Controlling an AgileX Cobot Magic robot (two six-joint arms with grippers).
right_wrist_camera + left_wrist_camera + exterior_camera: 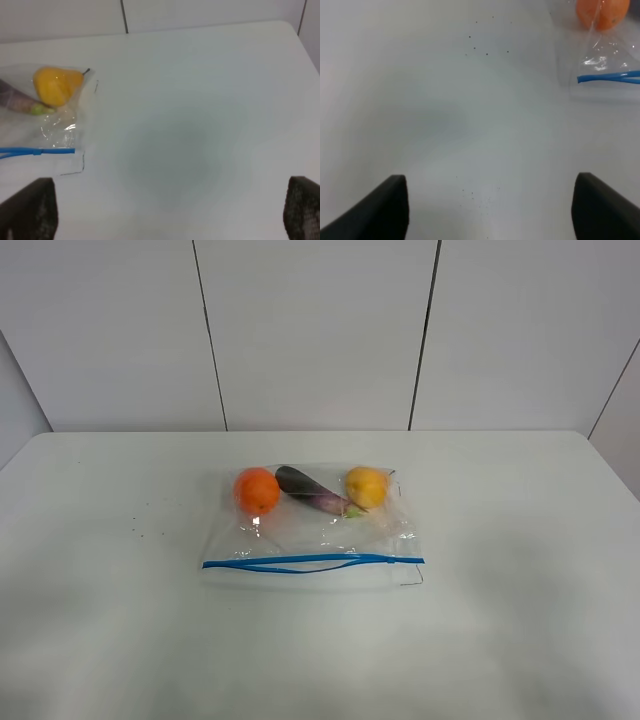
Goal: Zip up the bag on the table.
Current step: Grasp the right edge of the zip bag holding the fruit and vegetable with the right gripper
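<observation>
The clear plastic bag (312,530) lies flat in the middle of the white table (520,570). Its blue seal strip (312,562) runs along the near edge and bows apart near the middle. Inside are an orange fruit (257,490), a purple eggplant (312,491) and a yellow fruit (366,486). No gripper shows in the high view. In the left wrist view my left gripper (490,207) is open over bare table, with the bag's corner (605,60) far off. In the right wrist view my right gripper (170,210) is open, with the bag's other corner (55,130) off to one side.
A white panelled wall (320,330) stands behind the table. Small dark specks (140,530) dot the table left of the bag. The table's rounded far corners show at both sides.
</observation>
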